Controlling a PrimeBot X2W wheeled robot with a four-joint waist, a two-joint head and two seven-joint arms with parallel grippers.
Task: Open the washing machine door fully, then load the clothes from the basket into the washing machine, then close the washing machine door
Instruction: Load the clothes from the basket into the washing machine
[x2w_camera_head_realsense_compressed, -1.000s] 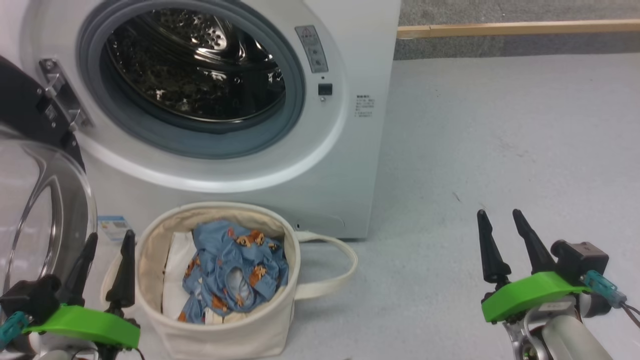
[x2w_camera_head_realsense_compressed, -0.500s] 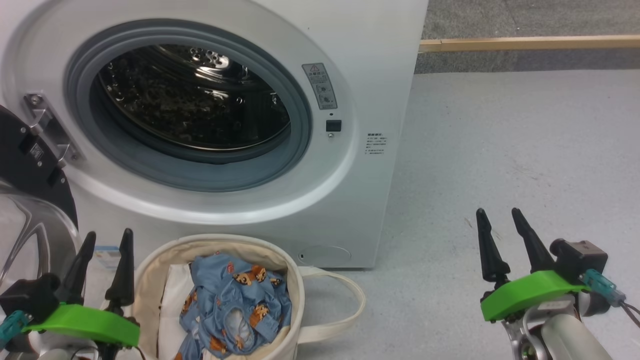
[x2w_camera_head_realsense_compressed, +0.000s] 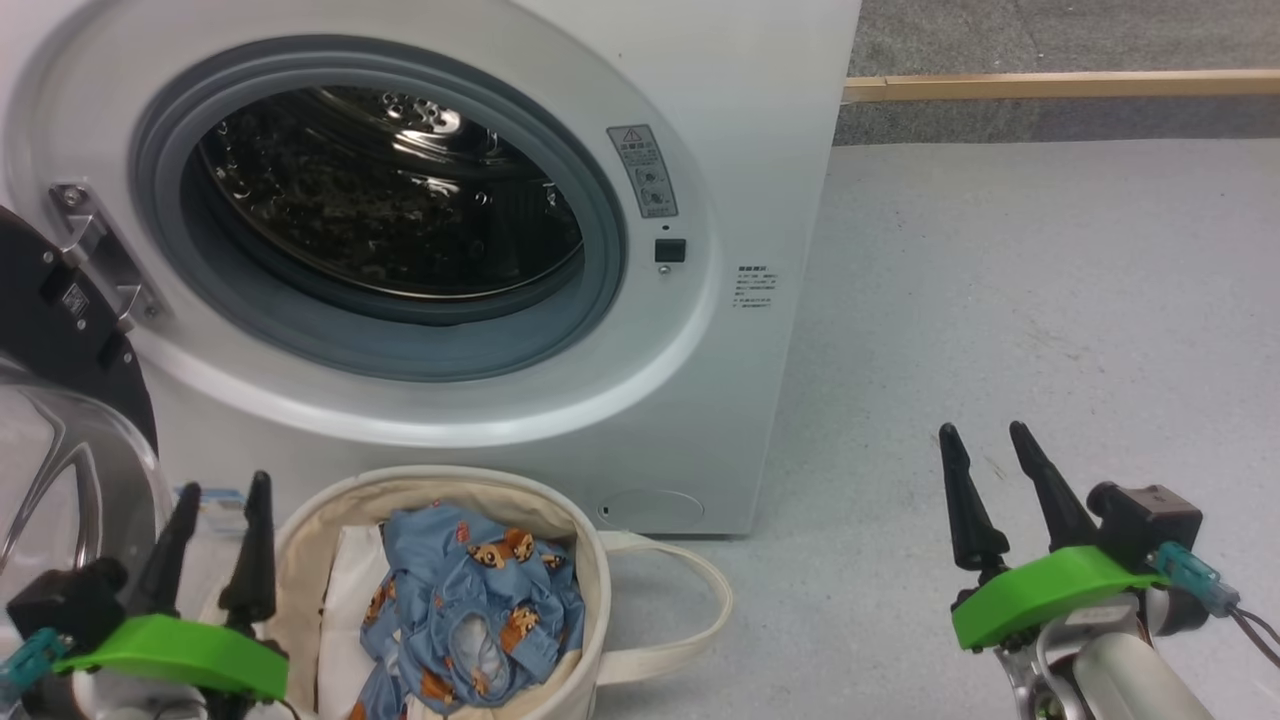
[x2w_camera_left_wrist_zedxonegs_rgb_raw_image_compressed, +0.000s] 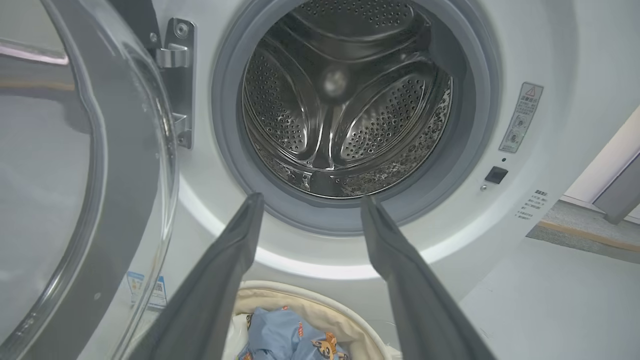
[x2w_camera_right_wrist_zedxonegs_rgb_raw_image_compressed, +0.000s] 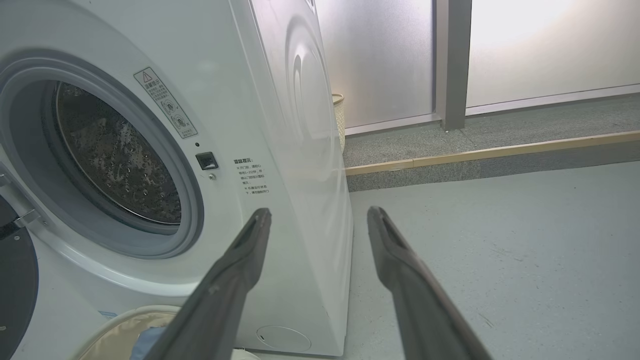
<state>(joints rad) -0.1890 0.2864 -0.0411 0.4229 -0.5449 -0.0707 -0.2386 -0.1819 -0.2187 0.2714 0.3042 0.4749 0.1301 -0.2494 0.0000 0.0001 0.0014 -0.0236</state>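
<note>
The washing machine door (x2w_camera_head_realsense_compressed: 55, 340) stands swung open at the left edge, which leaves the drum (x2w_camera_head_realsense_compressed: 390, 200) of the washing machine (x2w_camera_head_realsense_compressed: 740, 150) free for loading. The clothes (x2w_camera_head_realsense_compressed: 470, 590) lie in the basket (x2w_camera_head_realsense_compressed: 592, 590) at lower centre, just below the opening. The left gripper (x2w_camera_head_realsense_compressed: 226, 482) beside the basket and the right gripper (x2w_camera_head_realsense_compressed: 982, 427) at lower right both have their jaws spread and hold nothing.

The big white washer (x2w_camera_head_realsense_compressed: 740, 150) has its round door (x2w_camera_head_realsense_compressed: 50, 310) swung wide open on the left, so the shiny drum (x2w_camera_head_realsense_compressed: 390, 200) with little holes shows. The small cream basket (x2w_camera_head_realsense_compressed: 590, 570) sits just in front, with blue clothes (x2w_camera_head_realsense_compressed: 480, 590) bunched up inside.
</note>
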